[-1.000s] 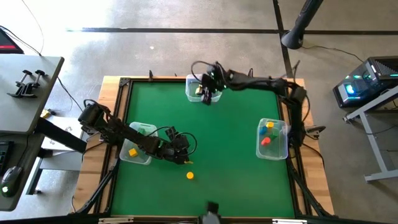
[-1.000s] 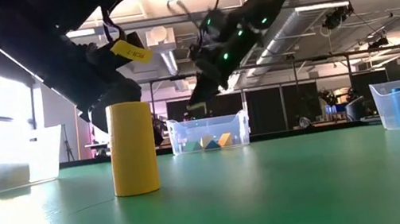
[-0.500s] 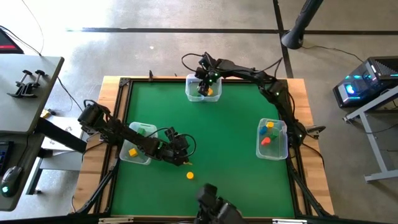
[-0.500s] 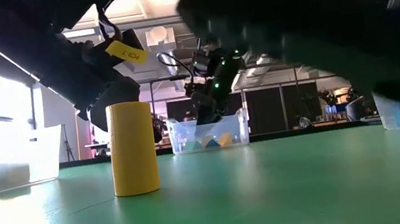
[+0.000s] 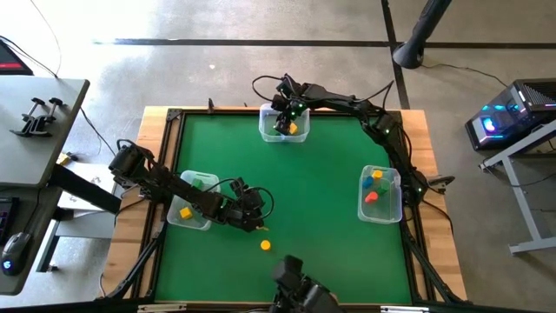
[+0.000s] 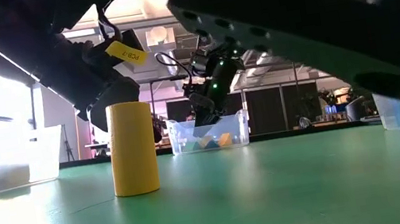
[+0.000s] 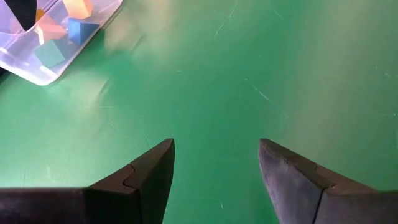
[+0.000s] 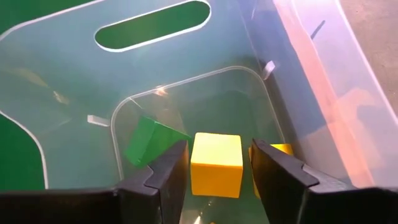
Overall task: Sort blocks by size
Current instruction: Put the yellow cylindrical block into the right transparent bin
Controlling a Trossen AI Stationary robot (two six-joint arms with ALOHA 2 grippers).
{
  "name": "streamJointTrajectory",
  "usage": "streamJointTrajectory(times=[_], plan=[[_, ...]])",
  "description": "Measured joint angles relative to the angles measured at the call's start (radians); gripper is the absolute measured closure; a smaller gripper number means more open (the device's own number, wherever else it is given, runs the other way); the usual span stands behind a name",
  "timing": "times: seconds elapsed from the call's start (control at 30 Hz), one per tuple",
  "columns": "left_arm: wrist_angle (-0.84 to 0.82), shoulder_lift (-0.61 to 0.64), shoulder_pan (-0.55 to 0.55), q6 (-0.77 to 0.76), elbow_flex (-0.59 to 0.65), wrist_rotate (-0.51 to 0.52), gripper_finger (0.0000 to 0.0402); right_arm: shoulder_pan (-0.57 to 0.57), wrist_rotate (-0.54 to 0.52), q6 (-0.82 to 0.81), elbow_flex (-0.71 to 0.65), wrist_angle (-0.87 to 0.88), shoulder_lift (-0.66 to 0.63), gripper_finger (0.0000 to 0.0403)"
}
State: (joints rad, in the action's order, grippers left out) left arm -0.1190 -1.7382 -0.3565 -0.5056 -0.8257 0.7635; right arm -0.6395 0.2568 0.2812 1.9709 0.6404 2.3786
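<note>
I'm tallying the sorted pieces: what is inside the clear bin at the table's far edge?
Inside the far bin: a yellow cube between the right pincer's fingers, a green block beside it, another yellow piece mostly hidden behind a finger.

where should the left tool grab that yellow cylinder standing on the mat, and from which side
Take the yellow cylinder across its curved wall, about halfway up, coming straight down from above. It stands upright and alone on the green mat, so opposite sides of the round wall are free for the fingers. The left tool is open, just beside it.
</note>
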Motion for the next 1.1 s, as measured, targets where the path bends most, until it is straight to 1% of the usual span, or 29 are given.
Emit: streamJointTrajectory(times=[0.2, 0.43, 0.6, 0.67, 0.77, 0.93, 1.0, 1.1], plan=[[0.0, 0.0, -0.001, 0.0, 0.0, 0.0, 0.0183, 0.007, -0.017, -0.01, -0.007, 0.004, -0.035, 0.0247], [-0.01, 0.0, -0.028, -0.045, 0.0, 0.003, 0.0183, 0.038, -0.014, -0.021, -0.024, -0.007, -0.158, 0.0274], [-0.075, 0.0, -0.072, -0.125, 0.0, 0.055, 0.0183, 0.097, -0.009, -0.013, -0.091, -0.031, -0.253, 0.0295], [-0.085, 0.0, -0.093, -0.154, 0.008, 0.08, 0.0183, 0.129, -0.003, -0.003, -0.162, -0.085, -0.297, 0.0305], [-0.086, 0.0, -0.128, -0.218, 0.036, 0.102, 0.0183, 0.184, -0.009, 0.008, -0.325, -0.183, -0.368, 0.0321], [-0.086, -0.001, -0.183, -0.362, 0.09, 0.108, 0.0183, 0.266, -0.015, -0.013, -0.618, -0.398, -0.551, 0.0344], [-0.059, -0.001, -0.198, -0.395, 0.114, 0.11, 0.0183, 0.299, -0.021, -0.031, -0.73, -0.459, -0.62, 0.0352], [0.014, -0.001, -0.209, -0.399, 0.155, 0.104, 0.0183, 0.347, -0.022, -0.071, -0.882, -0.566, -0.725, 0.0362]])
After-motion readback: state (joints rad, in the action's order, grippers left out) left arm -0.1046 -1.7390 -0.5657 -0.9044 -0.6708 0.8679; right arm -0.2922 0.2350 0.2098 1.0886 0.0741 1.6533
